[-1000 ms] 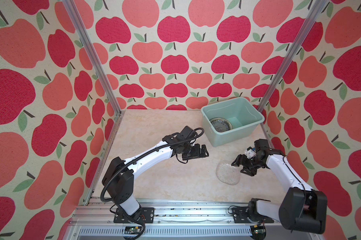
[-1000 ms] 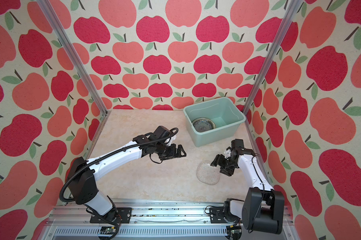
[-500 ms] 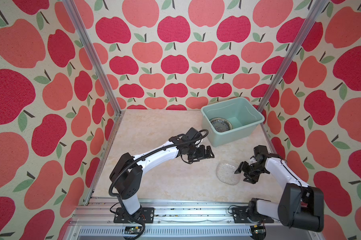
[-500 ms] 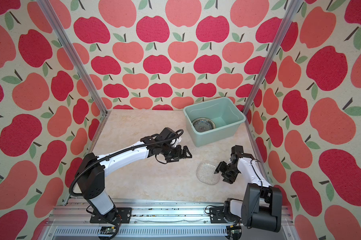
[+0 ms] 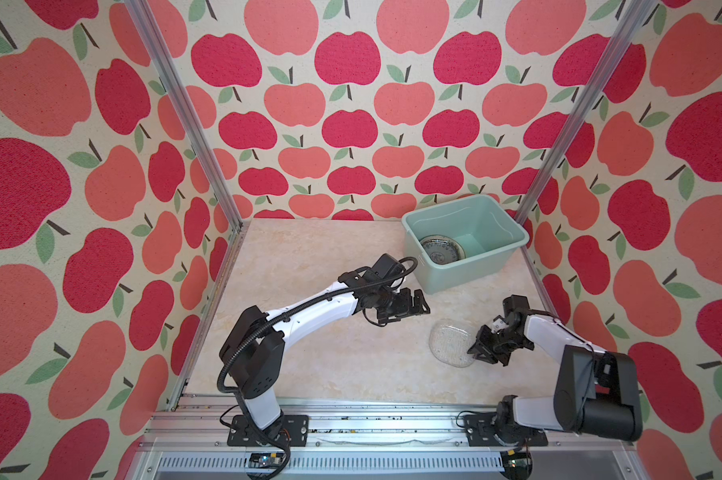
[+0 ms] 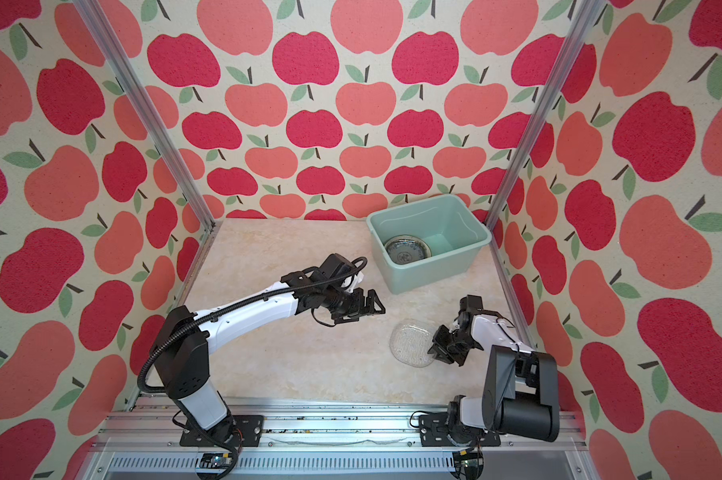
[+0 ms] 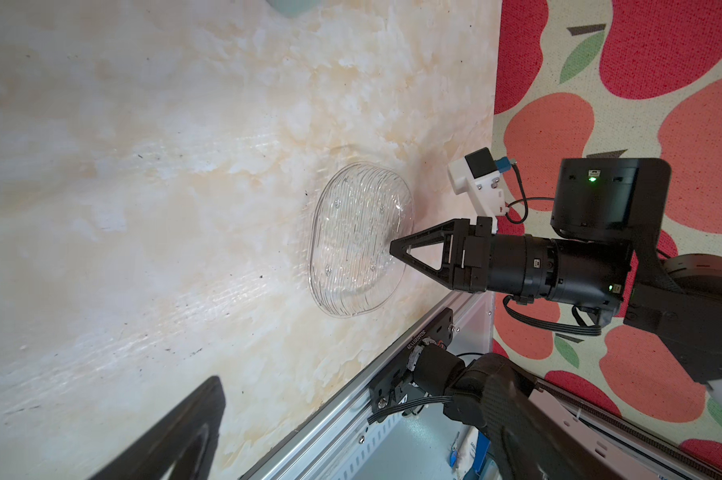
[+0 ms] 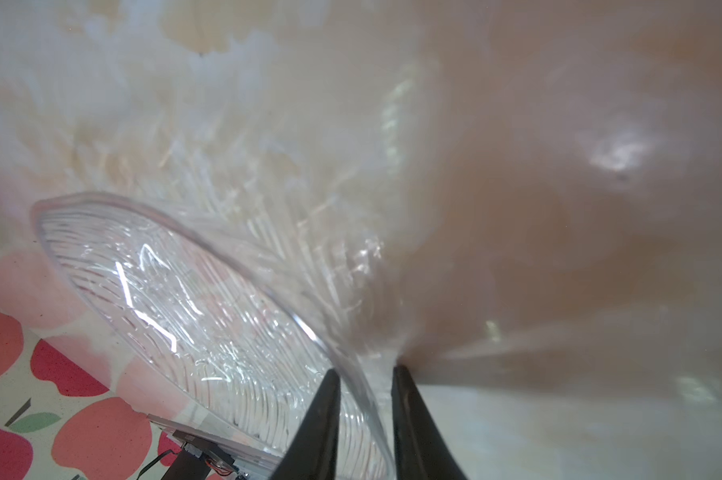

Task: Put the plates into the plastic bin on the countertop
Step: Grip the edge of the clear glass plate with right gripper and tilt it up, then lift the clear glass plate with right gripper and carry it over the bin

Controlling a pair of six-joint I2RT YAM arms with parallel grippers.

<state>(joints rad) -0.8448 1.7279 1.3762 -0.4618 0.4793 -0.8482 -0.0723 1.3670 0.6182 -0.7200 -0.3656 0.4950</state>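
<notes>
Jaws of the right gripper (image 8: 365, 374) are closing on the rim of the clear glass plate (image 5: 450, 343). That plate is on the counter (image 5: 309, 266), near the front right. The left gripper (image 5: 413, 311) hangs close by with its jaws wide open, holding nothing. The green plastic bin (image 5: 467, 270) at the back has one dark plate (image 5: 441, 249) inside.

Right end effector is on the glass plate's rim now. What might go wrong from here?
1. The right end effector is closing on only the thin rim of the clear glass plate; smooth glass may slip when lifted.
2. The open left end effector hovers between plate and plastic bin, possibly blocking the carry path.
</notes>
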